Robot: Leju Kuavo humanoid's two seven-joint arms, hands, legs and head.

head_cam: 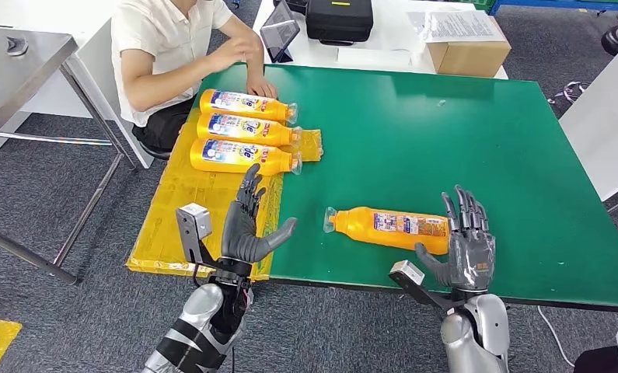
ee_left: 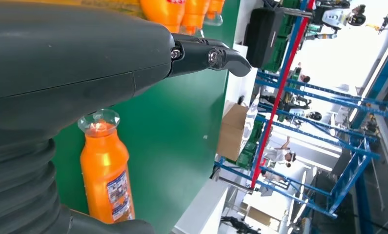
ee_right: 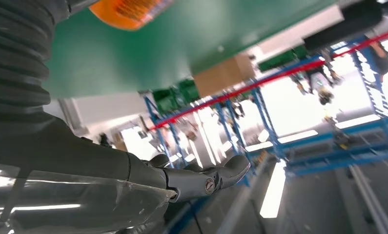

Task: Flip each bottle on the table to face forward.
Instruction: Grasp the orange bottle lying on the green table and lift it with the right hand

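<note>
My left hand and right hand hover with fingers spread, holding nothing, on either side of the lone orange bottle lying near the green table's front edge. Three more bottles lie together at its left edge, by a person's hand.

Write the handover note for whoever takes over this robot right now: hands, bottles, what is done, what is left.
Left hand: open, holding nothing, near the table's front edge.
Right hand: open, at the base end of the lone bottle; contact unclear.
Lone bottle lies on the green table, label up.
Three bottles lie in a row by the person.
Left: whether any still needs flipping cannot be told.
</note>
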